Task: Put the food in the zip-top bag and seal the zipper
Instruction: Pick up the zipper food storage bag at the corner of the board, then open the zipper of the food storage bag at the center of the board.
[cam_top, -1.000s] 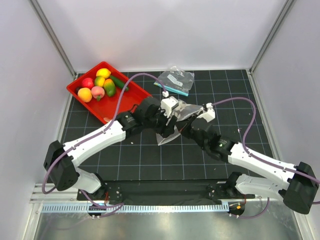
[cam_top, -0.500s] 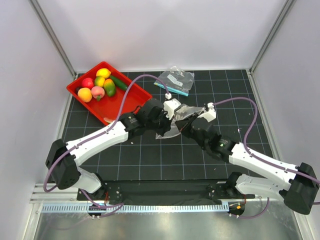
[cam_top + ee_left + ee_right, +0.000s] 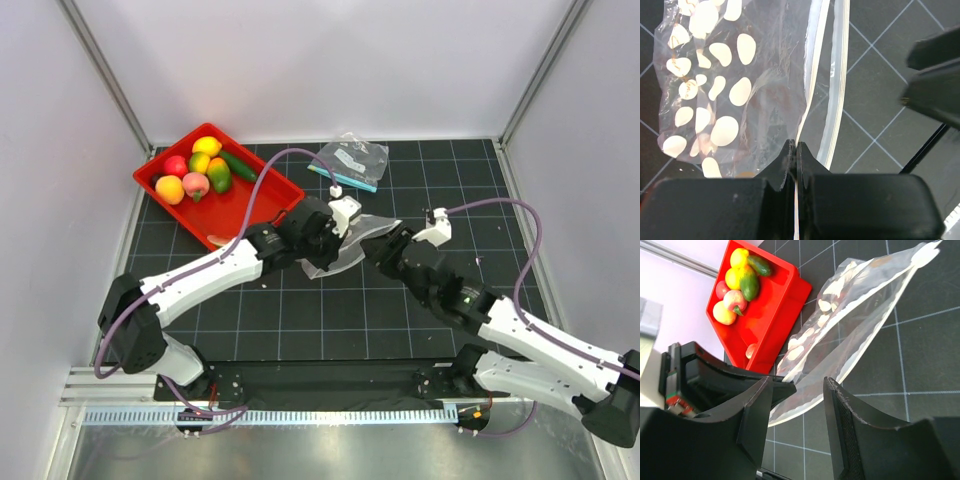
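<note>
One red tray (image 3: pixel 258 203) is holding the food (image 3: pixel 197 171), with the zip-top bag (image 3: pixel 352 243) sitting just right of it. Left gripper (image 3: pixel 796 148) is clenching the bag's edge beside the zipper (image 3: pixel 838 75). Right gripper (image 3: pixel 799 385), farther right of the tray, is hovering spread and grasping nothing.

arms (image 3: pixel 200 277): white links, black joints | cables (image 3: pixel 296 152): purple | jaws: matte black
</note>
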Motion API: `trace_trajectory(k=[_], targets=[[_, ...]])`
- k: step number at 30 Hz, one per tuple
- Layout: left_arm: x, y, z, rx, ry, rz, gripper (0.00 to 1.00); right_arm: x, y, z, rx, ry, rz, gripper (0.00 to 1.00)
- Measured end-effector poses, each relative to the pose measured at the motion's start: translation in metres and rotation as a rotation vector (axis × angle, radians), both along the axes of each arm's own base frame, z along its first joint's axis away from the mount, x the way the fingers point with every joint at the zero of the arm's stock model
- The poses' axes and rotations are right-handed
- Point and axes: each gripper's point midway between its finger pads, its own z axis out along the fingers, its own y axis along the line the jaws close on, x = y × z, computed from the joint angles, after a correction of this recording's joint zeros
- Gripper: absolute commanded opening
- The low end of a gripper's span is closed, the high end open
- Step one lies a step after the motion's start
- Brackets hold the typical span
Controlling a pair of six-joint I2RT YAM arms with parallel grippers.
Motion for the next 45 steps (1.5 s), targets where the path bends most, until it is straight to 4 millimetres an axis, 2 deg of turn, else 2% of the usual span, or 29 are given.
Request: trace_trajectory(k=[6,10,22,26,34,37,38,42,45], targets=[[0.000,-0.004,0.004,-0.027,0.021,0.019,0.00,-0.007,-0.010,0.002,0.008,0.000,-0.010,0.57],[0.001,-0.006,0.007,-0.037,0.025,0.021,0.00,-0.007,-0.014,-0.013,-0.021,0.024,-0.024,0.63],[0.000,-0.008,0.007,-0.046,0.036,0.022,0.00,0.006,-0.012,-0.058,-0.152,0.098,-0.072,0.63],[0.000,-0.008,0.007,-0.047,0.037,0.020,0.00,0.009,-0.013,-0.066,-0.177,0.110,-0.087,0.60],[-0.001,-0.008,0.007,-0.048,0.039,0.017,0.00,0.027,-0.022,-0.080,-0.195,0.143,-0.139,0.48],[-0.001,-0.008,0.007,-0.049,0.039,0.017,0.00,0.035,-0.027,-0.086,-0.191,0.163,-0.156,0.32],[-0.001,-0.008,0.007,-0.049,0.039,0.017,0.00,0.037,-0.029,-0.087,-0.190,0.168,-0.160,0.24],[0.001,-0.007,0.008,-0.055,0.042,0.021,0.00,0.039,-0.033,-0.085,-0.209,0.164,-0.158,0.01],[0.003,-0.006,0.012,-0.074,0.048,0.027,0.00,0.039,-0.036,-0.076,-0.266,0.160,-0.134,0.01]])
